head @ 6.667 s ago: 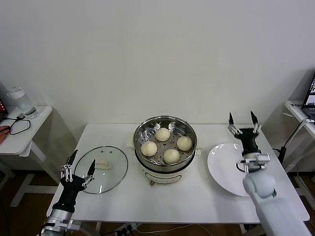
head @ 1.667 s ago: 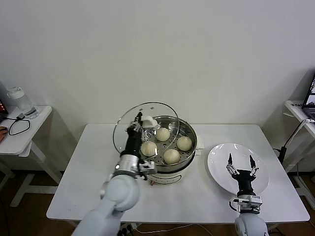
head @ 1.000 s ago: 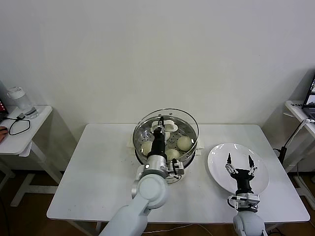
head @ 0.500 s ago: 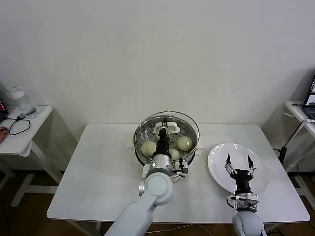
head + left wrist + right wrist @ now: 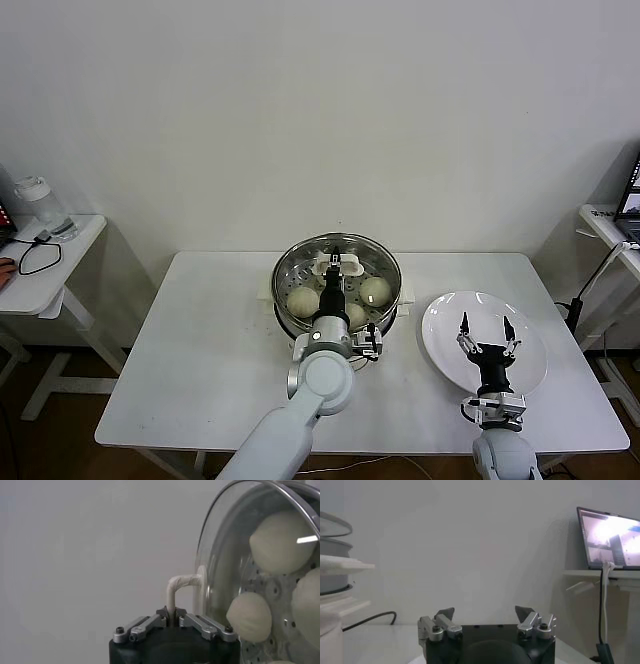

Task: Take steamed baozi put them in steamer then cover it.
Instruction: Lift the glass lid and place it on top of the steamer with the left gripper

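The steamer [image 5: 286, 268] stands mid-table on its cream pot base. The clear glass cover [image 5: 384, 268] is held just over it, not yet rim on rim. My left gripper [image 5: 335, 263] is shut on the cover's white handle [image 5: 346, 264] at its centre. Through the glass I see baozi [image 5: 303, 300], one at the left, one at the right [image 5: 374, 290] and one partly behind my wrist. In the left wrist view the fingers [image 5: 192, 622] clamp the handle's post [image 5: 174, 587], with the cover [image 5: 210, 545] and baozi [image 5: 248, 618] behind. My right gripper [image 5: 485, 335] is open and empty above the white plate.
The white plate [image 5: 445, 330] lies right of the steamer near the table's [image 5: 200, 350] right edge. A side table with a bottle [image 5: 38, 205] and a cable stands far left. A laptop [image 5: 610, 540] sits on a shelf at the far right.
My left gripper took the cover from the table left of the steamer, carried it right and lowered it to just over the steamer. My right gripper drew back over the plate and stays there.
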`<action>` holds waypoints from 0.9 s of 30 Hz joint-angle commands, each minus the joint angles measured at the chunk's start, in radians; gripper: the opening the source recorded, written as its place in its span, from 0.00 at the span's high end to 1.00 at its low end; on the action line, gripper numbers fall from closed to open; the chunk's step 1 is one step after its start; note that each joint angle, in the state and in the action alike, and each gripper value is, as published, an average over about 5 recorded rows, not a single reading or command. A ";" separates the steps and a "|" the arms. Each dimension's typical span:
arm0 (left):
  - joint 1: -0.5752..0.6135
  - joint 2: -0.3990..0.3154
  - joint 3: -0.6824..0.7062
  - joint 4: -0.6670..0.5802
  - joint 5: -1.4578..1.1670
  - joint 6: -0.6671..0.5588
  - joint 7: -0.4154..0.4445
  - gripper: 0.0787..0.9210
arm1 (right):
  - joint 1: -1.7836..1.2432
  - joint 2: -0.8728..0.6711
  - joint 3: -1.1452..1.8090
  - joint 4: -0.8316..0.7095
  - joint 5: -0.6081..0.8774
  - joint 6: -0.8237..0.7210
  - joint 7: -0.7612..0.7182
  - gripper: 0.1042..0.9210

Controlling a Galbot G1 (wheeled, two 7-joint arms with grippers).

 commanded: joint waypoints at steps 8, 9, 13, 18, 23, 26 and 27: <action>0.000 -0.004 -0.007 0.025 0.032 -0.011 0.012 0.87 | 0.003 0.002 0.000 -0.005 -0.002 0.005 -0.001 0.12; 0.000 -0.003 -0.008 0.026 0.034 -0.012 0.013 0.87 | 0.003 0.002 0.000 -0.005 -0.002 0.005 -0.001 0.12; 0.004 -0.001 -0.012 0.028 0.042 -0.021 0.021 0.87 | 0.003 0.002 0.000 -0.005 -0.002 0.006 -0.001 0.12; 0.008 -0.002 -0.023 0.029 0.053 -0.029 0.032 0.87 | 0.004 0.002 -0.001 -0.005 -0.002 0.007 -0.001 0.12; 0.012 -0.004 -0.028 0.027 0.055 -0.034 0.050 0.87 | 0.005 0.004 -0.002 -0.007 -0.003 0.008 -0.002 0.12; 0.015 -0.004 -0.032 0.026 0.054 -0.036 0.052 0.87 | 0.006 0.003 -0.002 -0.006 -0.003 0.007 -0.002 0.12; 0.017 -0.004 -0.033 0.023 0.054 -0.037 0.052 0.87 | 0.006 0.003 -0.002 -0.006 -0.002 0.007 -0.002 0.12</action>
